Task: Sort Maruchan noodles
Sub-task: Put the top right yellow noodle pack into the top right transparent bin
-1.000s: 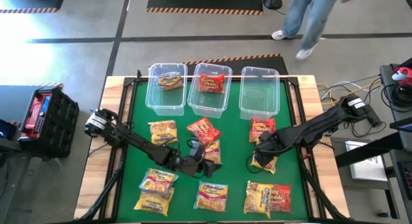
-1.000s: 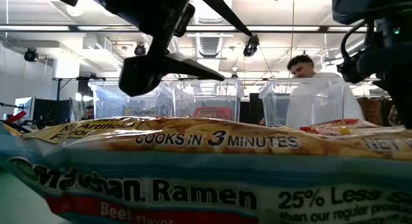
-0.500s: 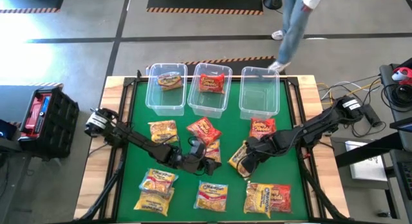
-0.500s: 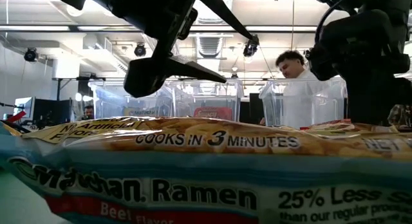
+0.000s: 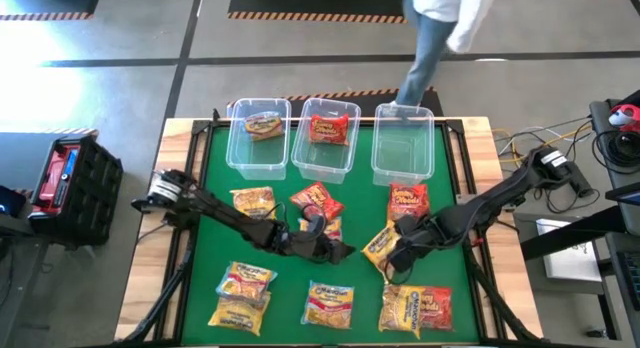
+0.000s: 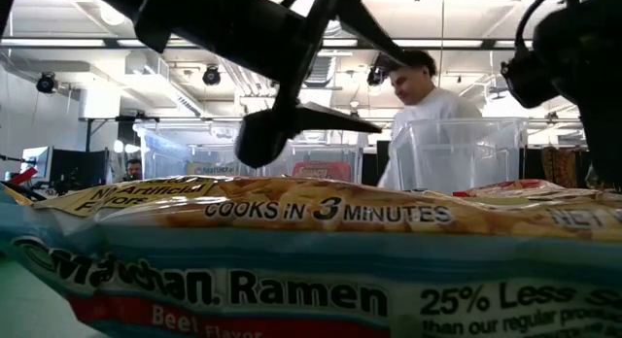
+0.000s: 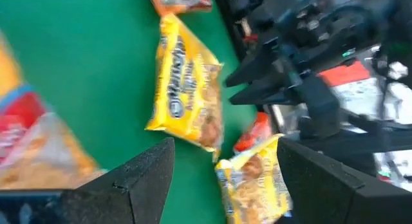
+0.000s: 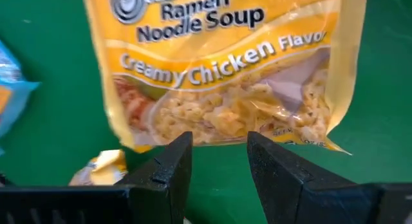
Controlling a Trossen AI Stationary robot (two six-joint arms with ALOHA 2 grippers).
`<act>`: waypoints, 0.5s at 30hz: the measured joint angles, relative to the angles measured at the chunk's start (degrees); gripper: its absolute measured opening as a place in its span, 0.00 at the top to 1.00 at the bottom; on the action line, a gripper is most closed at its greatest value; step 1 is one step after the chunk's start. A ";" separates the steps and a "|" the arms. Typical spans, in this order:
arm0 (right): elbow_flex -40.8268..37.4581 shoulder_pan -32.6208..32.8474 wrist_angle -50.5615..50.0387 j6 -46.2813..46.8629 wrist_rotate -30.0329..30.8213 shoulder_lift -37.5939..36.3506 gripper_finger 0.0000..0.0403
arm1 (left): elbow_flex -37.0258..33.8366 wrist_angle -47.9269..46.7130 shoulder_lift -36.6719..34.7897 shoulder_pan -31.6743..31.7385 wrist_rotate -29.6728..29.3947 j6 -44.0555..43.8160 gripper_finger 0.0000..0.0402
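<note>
The right gripper (image 8: 219,163) is part open at the bottom edge of a flat yellow crinkly plastic Creamy Chicken noodle packet (image 8: 222,69) that lies on the green desk (image 5: 360,203). The packet looks light, bendy and slippery, so the sealed edge is the best place to grab. The left gripper (image 7: 222,169) hangs wide apart near it, holding nothing.

There are three clear bins (image 5: 402,143) in a row. Two bins hold one noodle packet (image 5: 330,128) each. About nine more packets lie on the green mat (image 5: 355,203).
</note>
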 joint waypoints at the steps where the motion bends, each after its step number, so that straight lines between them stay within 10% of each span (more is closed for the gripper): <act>1: -0.02 0.05 -0.08 0.00 0.06 0.66 0.65 | 0.00 0.75 0.36 0.19 0.73 -0.23 0.36; 15: -0.08 -0.04 8.29 -2.62 5.31 8.29 0.65 | 13.36 -12.76 7.75 0.66 5.34 0.63 0.36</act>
